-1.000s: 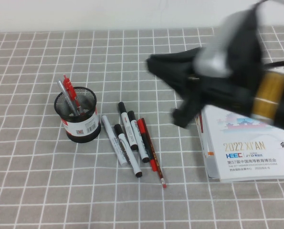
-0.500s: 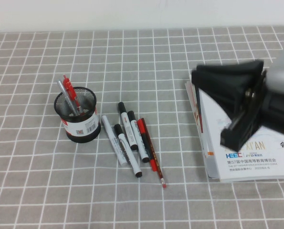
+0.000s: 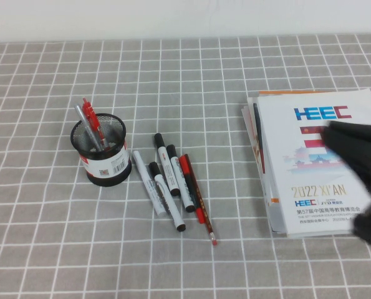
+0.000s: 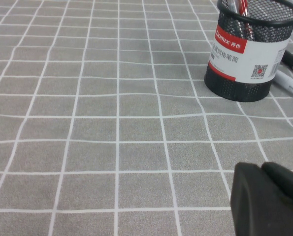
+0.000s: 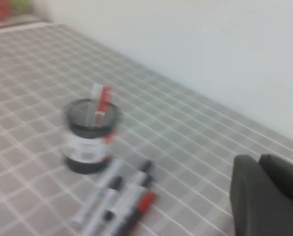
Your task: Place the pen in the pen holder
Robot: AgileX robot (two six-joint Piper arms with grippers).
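The black mesh pen holder (image 3: 101, 154) stands left of centre on the checked cloth. The slim grey pen (image 3: 83, 118) stands upright in it beside a red pen (image 3: 91, 121), both tops sticking out. The holder also shows in the left wrist view (image 4: 249, 54) and in the right wrist view (image 5: 89, 132). My right gripper (image 3: 335, 134) is shut and empty above the booklets at the right edge, far from the holder. My left gripper (image 4: 262, 168) is shut and empty, low over the cloth near the front left, some way from the holder.
Several white black-capped markers (image 3: 163, 180), a red pen (image 3: 190, 187) and a pencil lie in a bunch right of the holder. A stack of white booklets (image 3: 310, 156) lies at the right. A white wall runs along the far edge.
My right arm has pulled back from above the table's middle to the right edge, uncovering the booklets. The holder, the pens and the left arm have not moved.
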